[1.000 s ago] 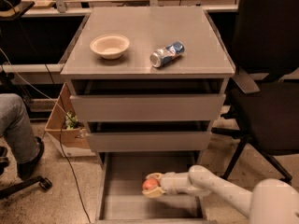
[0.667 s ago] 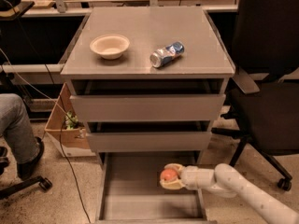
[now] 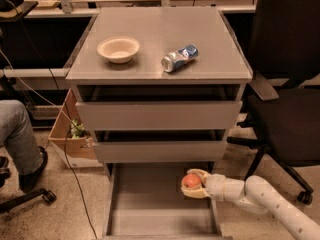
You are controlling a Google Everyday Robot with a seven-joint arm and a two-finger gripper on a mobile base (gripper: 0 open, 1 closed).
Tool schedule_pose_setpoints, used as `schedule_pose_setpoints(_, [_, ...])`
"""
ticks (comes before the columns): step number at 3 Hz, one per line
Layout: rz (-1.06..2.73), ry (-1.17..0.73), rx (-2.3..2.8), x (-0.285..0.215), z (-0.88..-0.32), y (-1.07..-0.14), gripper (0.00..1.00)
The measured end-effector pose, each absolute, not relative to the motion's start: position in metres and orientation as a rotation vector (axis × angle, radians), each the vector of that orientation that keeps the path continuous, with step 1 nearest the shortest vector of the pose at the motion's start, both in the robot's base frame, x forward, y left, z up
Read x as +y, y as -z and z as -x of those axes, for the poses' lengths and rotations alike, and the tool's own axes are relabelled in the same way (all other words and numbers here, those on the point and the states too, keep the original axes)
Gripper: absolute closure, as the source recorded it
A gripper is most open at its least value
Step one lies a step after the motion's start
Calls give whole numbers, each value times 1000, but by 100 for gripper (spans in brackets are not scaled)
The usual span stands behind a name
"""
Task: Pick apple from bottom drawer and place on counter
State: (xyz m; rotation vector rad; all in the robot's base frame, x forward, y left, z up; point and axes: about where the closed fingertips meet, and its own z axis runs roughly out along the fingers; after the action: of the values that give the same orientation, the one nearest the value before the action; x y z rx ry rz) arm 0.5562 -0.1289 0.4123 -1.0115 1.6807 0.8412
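gripping the round apple (image 3: 190,180), the claw (image 3: 194,184) hangs above the grey bottom drawer (image 3: 144,196).

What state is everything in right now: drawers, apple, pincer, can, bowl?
bottom drawer: pulled open.
apple: gripped in the pincer, not yet on the counter.
pincer: shut on the apple, at the bottom drawer's right side.
top drawer: pushed in.
middle drawer: pushed in.
can: crushed, lying on its side on the counter.
bowl: upright, empty.
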Motion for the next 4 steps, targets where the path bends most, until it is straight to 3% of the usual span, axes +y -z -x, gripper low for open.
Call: schedule_pose_setpoints(4, [924,-580,1641,-183,-581,-628,100])
